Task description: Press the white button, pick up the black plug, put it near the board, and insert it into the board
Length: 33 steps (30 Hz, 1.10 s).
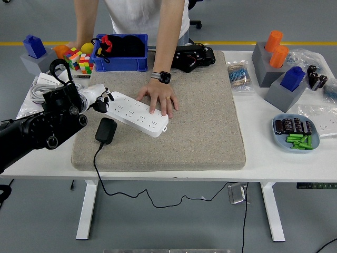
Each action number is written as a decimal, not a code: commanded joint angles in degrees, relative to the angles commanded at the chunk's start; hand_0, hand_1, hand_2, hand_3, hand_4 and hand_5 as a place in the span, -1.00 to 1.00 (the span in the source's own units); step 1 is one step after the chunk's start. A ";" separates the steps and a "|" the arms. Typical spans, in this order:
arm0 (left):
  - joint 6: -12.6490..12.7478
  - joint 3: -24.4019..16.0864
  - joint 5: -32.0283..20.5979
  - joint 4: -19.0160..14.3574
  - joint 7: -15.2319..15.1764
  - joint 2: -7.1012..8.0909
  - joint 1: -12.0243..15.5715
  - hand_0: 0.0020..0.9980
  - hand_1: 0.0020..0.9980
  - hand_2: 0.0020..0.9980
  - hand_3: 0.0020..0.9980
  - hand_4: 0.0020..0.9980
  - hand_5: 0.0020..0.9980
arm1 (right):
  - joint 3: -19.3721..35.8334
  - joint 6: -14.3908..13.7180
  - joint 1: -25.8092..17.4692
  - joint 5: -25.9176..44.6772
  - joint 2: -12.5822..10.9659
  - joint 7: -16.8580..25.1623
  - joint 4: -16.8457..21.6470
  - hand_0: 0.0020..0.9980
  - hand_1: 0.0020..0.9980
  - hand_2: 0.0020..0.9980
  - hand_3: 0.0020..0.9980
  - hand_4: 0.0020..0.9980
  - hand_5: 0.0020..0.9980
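Observation:
A white power strip [138, 113] lies slanted on the grey mat [200, 126]. A person's hand [159, 100] presses flat on its right half. My left hand [101, 99] sits at the strip's left end, its fingers curled and touching the end where the white button is. The black plug [106, 130] lies on the mat just below that hand, and its black cable [121, 184] runs off the table's front edge. My right arm does not appear in the picture.
A blue bin [120, 52] with black cloth stands on the mat's back left part, with a Rubik's cube [79, 59] and white cable coil [39, 88] at the left. Grey blocks [276, 68] and a blue dish [294, 133] occupy the right side.

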 joint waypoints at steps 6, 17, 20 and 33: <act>0.02 1.09 -0.04 0.65 0.02 -0.37 -0.05 -1.00 -1.00 -0.86 0.46 -1.00 -1.00 | -0.21 0.01 -0.01 0.05 0.04 0.00 0.01 0.57 0.36 0.32 0.23 0.35 -0.13; 0.20 -0.64 0.53 -0.56 -0.28 0.33 0.09 -1.00 -1.00 -0.86 0.46 -1.00 -1.00 | 0.01 -0.02 -0.25 -0.05 0.01 0.01 -0.04 0.57 0.36 0.32 0.23 0.35 -0.13; 0.26 -2.23 1.24 -1.63 -0.31 0.73 0.35 -1.00 -1.00 -0.86 0.46 -1.00 -1.00 | 0.19 -0.01 -0.28 -0.05 0.08 0.01 -0.01 0.57 0.36 0.32 0.23 0.35 -0.13; 1.17 -15.86 7.23 -13.36 -0.19 4.11 6.14 -1.00 -1.00 -0.81 0.45 -1.00 -1.00 | 0.76 -0.06 -0.42 -0.23 0.33 0.04 0.01 0.57 0.36 0.32 0.23 0.35 -0.13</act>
